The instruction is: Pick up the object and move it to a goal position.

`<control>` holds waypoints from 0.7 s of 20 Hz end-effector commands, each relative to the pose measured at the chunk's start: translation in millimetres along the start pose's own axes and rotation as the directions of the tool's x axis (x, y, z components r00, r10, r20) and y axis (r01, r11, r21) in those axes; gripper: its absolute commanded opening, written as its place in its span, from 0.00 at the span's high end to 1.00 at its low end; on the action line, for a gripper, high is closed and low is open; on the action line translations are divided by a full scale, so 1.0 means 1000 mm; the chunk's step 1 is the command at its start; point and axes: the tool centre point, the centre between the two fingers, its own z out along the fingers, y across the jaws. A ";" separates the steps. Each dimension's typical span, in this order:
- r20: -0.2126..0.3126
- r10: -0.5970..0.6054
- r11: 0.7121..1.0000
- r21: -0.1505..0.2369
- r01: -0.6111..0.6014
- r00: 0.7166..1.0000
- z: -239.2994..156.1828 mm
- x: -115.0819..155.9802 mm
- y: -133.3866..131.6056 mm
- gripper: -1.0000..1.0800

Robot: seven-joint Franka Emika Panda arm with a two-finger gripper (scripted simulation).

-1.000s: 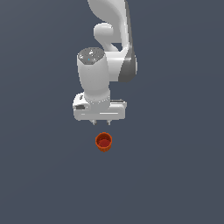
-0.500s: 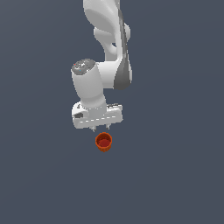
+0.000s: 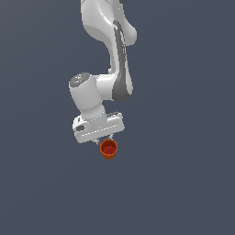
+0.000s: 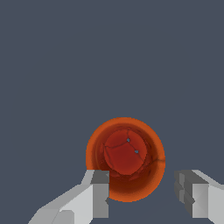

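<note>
Directly under the tool sits the cup, upright on the grey tabletop, mouth facing up toward the wrist, long axis vertical. Wrist view looks straight down into it: dark red inside, orange-red rim. Tool fingers are spread wide, gap narrower than the cup; one finger overlaps the cup's rim in that view, the other stands clear beside it. Tool holds nothing. Exterior view shows the fingertips just above the cup's rim; contact can't be told.
</note>
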 end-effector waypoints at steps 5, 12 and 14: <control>-0.077 -0.062 0.998 0.021 0.064 0.995 0.015 -0.001 0.013 0.38; -0.140 -0.103 0.994 0.022 0.108 0.985 0.024 -0.003 0.025 0.38; -0.153 -0.111 0.993 0.021 0.115 0.982 0.026 -0.004 0.027 0.38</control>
